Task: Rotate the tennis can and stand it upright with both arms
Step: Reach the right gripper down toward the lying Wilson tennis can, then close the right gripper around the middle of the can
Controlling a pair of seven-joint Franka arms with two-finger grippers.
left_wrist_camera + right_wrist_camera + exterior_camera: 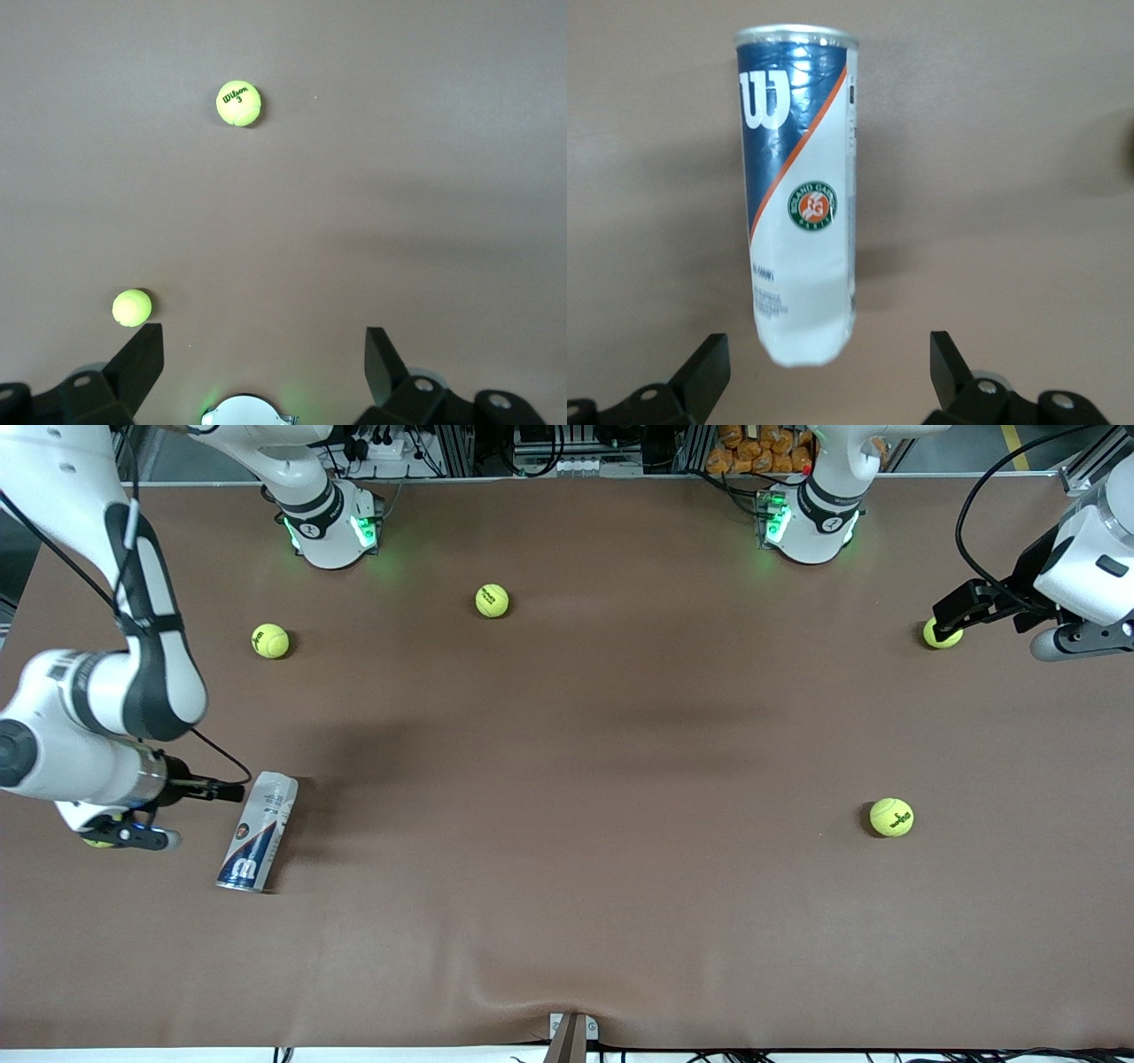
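The tennis can (257,833) lies on its side on the brown table near the right arm's end, its dark blue end nearer the front camera. In the right wrist view the can (799,195) shows its white W, red stripe and white end. My right gripper (232,790) is raised near the can's white end. It is open (828,343), with the white end below the fingertips and touching neither. My left gripper (943,615) hangs open (266,336) and empty over a tennis ball (942,635) at the left arm's end.
Tennis balls lie near the right arm's base (270,640), mid-table by the bases (492,600) and nearer the front camera toward the left arm's end (890,817). Another ball (97,841) peeks from under the right arm. The left wrist view shows two balls (238,104), (131,307).
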